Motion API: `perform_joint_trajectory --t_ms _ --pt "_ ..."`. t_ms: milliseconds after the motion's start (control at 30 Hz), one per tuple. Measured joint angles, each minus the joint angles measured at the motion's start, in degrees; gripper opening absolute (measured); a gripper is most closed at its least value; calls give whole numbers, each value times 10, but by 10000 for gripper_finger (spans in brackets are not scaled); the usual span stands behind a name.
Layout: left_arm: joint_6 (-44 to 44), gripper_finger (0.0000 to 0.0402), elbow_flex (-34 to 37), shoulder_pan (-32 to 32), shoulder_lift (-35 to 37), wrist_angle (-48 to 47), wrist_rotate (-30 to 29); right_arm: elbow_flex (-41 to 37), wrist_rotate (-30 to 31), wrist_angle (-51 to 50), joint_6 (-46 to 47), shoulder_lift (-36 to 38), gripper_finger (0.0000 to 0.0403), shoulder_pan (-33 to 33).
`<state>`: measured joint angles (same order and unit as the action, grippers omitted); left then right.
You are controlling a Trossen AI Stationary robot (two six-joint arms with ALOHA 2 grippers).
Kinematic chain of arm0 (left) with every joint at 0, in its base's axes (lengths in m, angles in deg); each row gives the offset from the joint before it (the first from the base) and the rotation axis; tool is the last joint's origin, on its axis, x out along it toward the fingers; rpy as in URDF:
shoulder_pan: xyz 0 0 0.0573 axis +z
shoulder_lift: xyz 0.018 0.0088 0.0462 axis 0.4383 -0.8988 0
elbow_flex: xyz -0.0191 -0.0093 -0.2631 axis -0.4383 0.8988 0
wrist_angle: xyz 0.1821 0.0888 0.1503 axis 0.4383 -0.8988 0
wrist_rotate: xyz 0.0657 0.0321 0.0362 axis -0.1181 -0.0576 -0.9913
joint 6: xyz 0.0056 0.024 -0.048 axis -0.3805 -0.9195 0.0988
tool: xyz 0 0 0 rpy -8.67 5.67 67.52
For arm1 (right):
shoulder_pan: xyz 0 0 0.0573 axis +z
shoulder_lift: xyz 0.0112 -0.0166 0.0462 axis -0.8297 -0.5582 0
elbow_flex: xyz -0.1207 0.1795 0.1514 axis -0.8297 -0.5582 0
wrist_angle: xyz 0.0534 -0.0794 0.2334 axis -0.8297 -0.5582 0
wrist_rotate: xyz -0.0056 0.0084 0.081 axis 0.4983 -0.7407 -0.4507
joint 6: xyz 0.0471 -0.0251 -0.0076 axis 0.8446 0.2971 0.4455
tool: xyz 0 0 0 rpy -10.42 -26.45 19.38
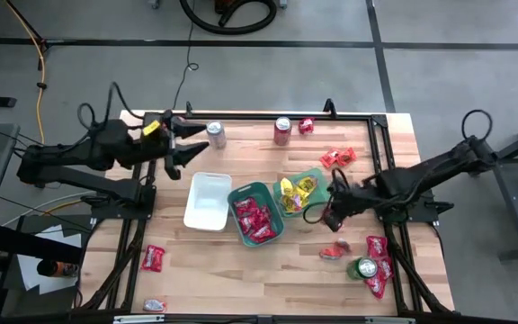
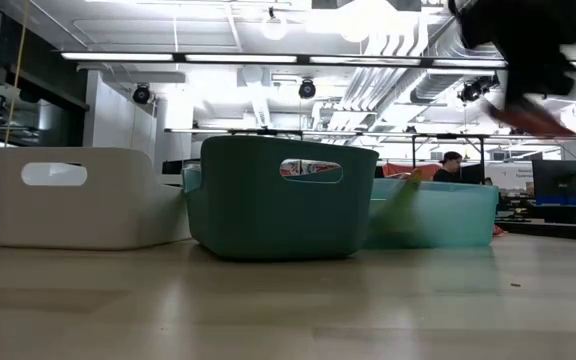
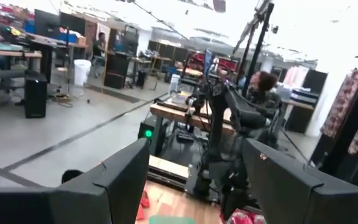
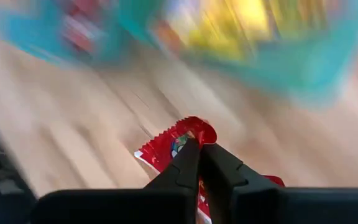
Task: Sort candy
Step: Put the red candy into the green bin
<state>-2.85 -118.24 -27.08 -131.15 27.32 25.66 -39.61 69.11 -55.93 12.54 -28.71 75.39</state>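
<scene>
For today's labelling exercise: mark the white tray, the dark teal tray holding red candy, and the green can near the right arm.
white tray (image 1: 207,200), high view, on its bare inner floor.
dark teal tray (image 1: 236,193), high view, on its rim at the far-left corner.
green can (image 1: 365,267), high view, on its top.

taking the middle tray (image 1: 257,212) on the table (image 1: 268,270) as landmark: an empty tray (image 1: 208,201) touches its left side and a third tray (image 1: 300,192), with candy in it, its right. candy packets (image 1: 253,218) lie in the middle tray. two cans (image 1: 216,135) stand well behind it. another can (image 1: 363,267) lies to its front right, among loose packets (image 1: 379,261).
</scene>
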Motion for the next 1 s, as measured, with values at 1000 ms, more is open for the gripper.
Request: perform_joint_trajectory --t_ms 1000 --pt "26 248 0 -1 -63 73 20 52 -34 602 -401 -165 0 -117"
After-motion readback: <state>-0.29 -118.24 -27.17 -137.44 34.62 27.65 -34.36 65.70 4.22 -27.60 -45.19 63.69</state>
